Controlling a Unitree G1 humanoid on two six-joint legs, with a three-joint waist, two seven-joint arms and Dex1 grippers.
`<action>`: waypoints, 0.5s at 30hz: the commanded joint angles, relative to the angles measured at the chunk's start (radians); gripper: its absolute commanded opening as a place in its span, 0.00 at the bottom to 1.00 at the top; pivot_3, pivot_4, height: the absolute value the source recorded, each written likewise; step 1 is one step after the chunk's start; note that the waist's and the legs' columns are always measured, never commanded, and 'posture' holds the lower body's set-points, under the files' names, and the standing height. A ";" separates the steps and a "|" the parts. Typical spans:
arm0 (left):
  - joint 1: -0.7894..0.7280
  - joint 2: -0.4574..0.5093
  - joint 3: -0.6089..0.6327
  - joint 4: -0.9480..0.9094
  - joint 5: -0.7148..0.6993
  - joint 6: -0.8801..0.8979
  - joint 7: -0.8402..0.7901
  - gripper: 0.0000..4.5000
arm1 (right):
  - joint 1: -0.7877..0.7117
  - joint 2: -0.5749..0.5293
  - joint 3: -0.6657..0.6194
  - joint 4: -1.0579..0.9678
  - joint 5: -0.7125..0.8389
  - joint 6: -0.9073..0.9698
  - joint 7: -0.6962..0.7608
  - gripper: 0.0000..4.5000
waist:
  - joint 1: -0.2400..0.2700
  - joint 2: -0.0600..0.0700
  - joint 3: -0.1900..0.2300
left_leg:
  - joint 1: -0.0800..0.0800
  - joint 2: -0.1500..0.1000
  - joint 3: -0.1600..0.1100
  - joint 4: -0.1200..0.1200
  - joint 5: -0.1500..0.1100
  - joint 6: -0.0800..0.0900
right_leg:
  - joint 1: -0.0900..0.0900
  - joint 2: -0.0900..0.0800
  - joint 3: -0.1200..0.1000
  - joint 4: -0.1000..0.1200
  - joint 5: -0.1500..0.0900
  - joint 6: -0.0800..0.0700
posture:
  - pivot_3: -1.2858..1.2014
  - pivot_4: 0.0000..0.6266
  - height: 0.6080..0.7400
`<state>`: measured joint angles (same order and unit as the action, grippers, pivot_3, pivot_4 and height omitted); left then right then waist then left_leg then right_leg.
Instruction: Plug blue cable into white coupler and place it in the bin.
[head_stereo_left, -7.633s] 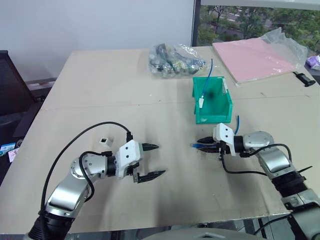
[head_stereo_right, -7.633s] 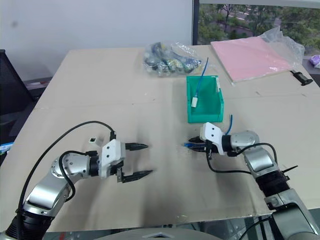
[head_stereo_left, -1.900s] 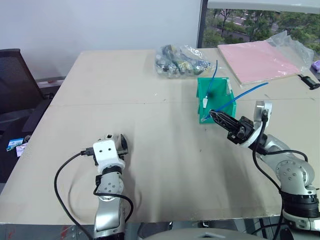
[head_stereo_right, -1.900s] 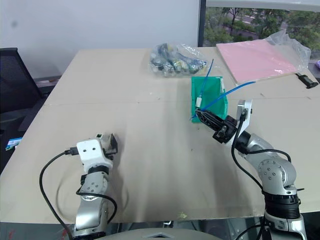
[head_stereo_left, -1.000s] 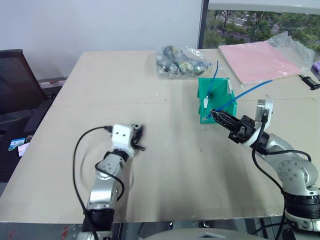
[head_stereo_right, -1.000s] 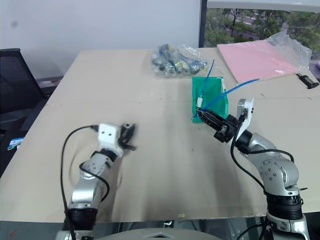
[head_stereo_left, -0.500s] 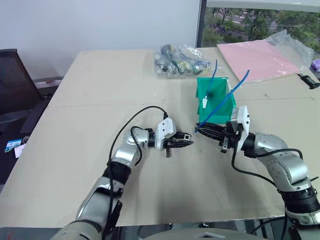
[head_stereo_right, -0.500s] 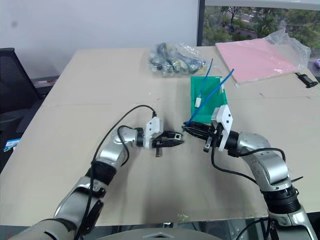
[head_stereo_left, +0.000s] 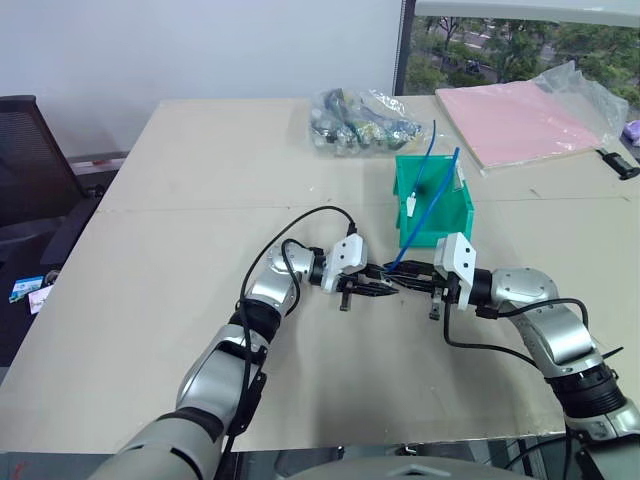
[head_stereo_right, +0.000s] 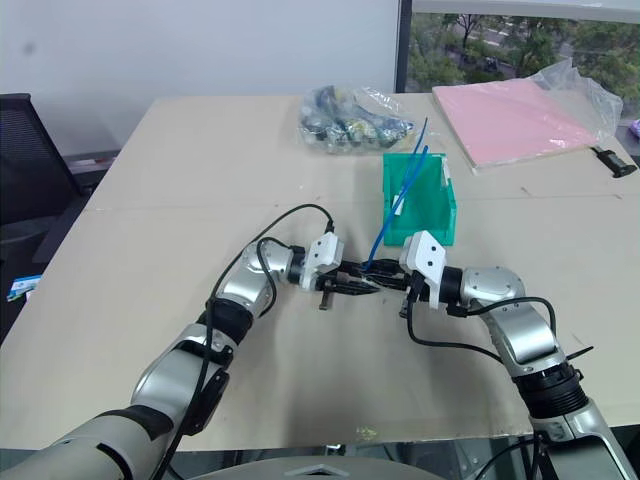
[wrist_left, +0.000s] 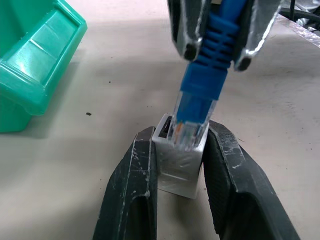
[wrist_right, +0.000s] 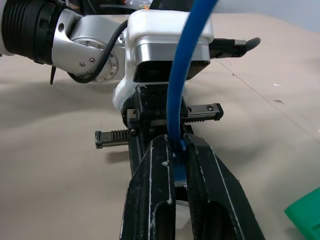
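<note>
Plug (wrist_left: 192, 112) at coupler (wrist_left: 179, 159) mouth near bin (head_stereo_left: 437, 215); grippers (wrist_left: 179, 150) (wrist_right: 177, 165) clamp each; light, limp cable — hold at boot.

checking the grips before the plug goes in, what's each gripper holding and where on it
The left gripper clamps the white coupler by its two sides, socket facing out. The right gripper pinches the blue cable just behind its clear plug.

Blue cable (wrist_left: 202, 85) plug tip at white coupler (wrist_left: 179, 165) socket (unseated).
</note>
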<state>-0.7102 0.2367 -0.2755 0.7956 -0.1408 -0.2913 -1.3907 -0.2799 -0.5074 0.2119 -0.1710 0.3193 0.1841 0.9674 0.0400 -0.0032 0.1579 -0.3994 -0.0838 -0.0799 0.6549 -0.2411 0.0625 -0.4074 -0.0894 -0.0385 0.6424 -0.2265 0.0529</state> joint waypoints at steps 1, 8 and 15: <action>0.023 -0.011 -0.034 0.039 0.052 0.005 -0.004 0.15 | 0.012 -0.011 -0.012 -0.021 0.000 -0.010 0.012 0.00 | 0.000 0.000 0.000 | 0.000 0.000 0.000 0.000 0.000 0.000 | 0.000 0.000 0.000 0.000 0.000 0.000 | 0.52 0.24 0.91; 0.015 -0.020 -0.031 0.042 0.048 0.006 -0.014 0.15 | 0.023 -0.019 -0.034 -0.030 0.012 0.006 0.007 0.00 | 0.000 -0.001 -0.001 | 0.000 0.000 0.000 0.000 0.000 0.000 | 0.000 0.000 0.001 0.000 0.000 0.000 | 0.52 0.24 0.91; 0.018 -0.021 -0.038 0.043 0.059 -0.004 -0.012 0.15 | 0.027 -0.027 -0.042 -0.009 0.011 0.005 0.014 0.00 | 0.000 -0.001 -0.001 | 0.000 0.000 0.000 0.000 0.000 0.000 | 0.000 0.000 0.001 0.000 0.000 0.000 | 0.52 0.24 0.91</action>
<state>-0.7124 0.2254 -0.2714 0.8056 -0.1400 -0.2983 -1.3963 -0.2613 -0.5257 0.1880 -0.1763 0.3260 0.1905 0.9751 0.0405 -0.0039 0.1574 -0.3994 -0.0838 -0.0799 0.6552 -0.2411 0.0626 -0.4072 -0.0894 -0.0374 0.6425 -0.2263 0.0531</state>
